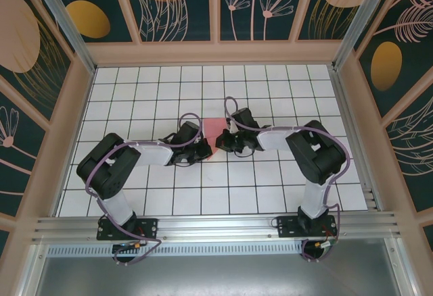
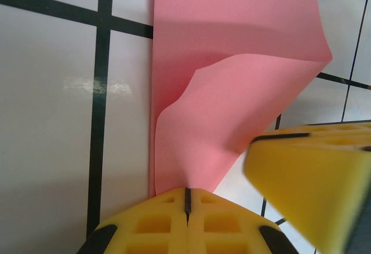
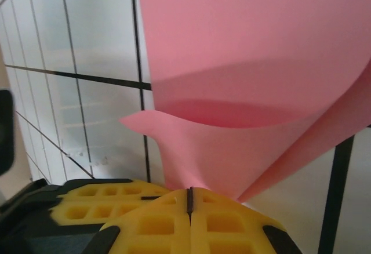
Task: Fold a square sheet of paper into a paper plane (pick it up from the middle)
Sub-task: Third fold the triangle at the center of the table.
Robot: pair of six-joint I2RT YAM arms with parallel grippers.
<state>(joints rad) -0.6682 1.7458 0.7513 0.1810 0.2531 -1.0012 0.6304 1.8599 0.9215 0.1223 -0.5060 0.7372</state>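
At the near edge the two arms reach inward and meet over the middle of the white gridded board (image 1: 270, 80). The left gripper (image 2: 186, 196) has its yellow jaws pressed together, and the square sheet of paper (image 2: 232, 91) comes out from between them. The right gripper (image 3: 189, 197), just beside it, is clenched on the same sheet in the same way. The near part of the sheet is lifted and curls over; the far part lies flat on the board. I see a soft bend but no sharp crease, so I judge the sheet, already folded in half, is only now having a near corner folded over. Pressing it and every later fold is left.
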